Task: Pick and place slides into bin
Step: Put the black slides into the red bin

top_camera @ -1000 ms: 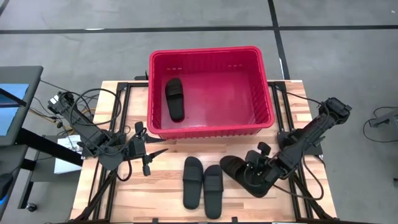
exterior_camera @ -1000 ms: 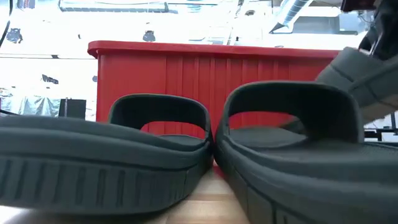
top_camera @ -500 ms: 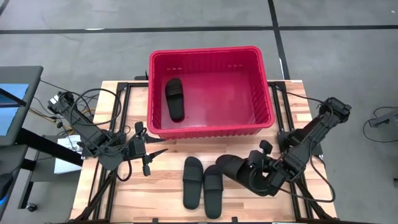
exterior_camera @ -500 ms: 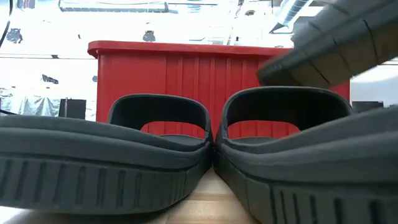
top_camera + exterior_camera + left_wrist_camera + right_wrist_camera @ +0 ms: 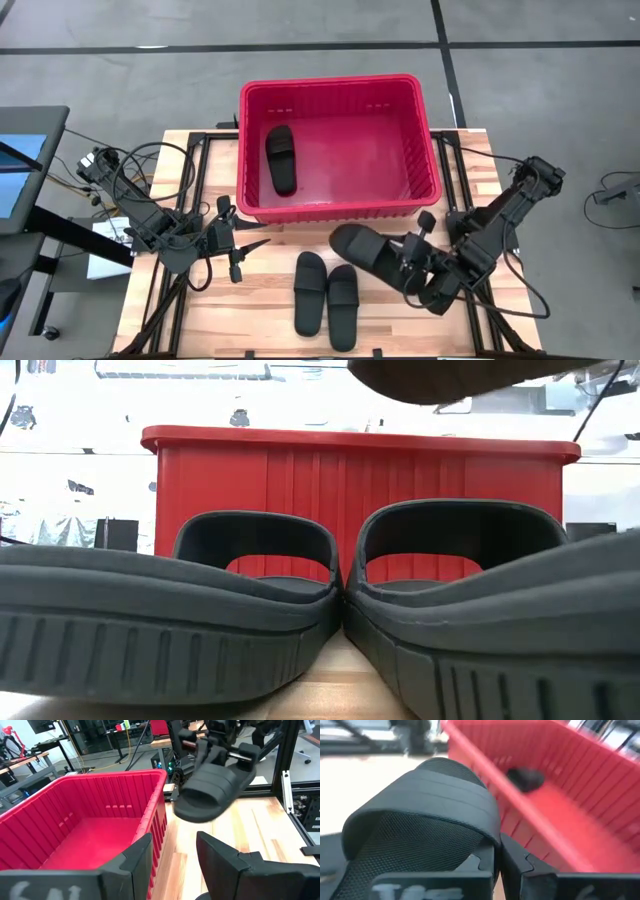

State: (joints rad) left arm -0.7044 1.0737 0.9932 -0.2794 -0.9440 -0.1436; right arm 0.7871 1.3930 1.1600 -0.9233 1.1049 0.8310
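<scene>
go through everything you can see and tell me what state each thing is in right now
Bin: upright, open, one sandal inside.
Sandal in bin: lying flat.
Sandal pair: side by side on the table.
Fourth sandal: lifted, outside the bin.
Right pincer: shut on it.
Left pincer: open, empty, waiting near the bin.

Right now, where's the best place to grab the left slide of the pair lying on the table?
Probably the left slide by its wide strap, from straight above: it lies flat, sole down, with the strap arching up. Its outer side is free; the other slide touches its inner side.

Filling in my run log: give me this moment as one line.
right hand: shut on slide, lifted near bin | left hand: open, idle | bin: one slide | table: two slides
</scene>
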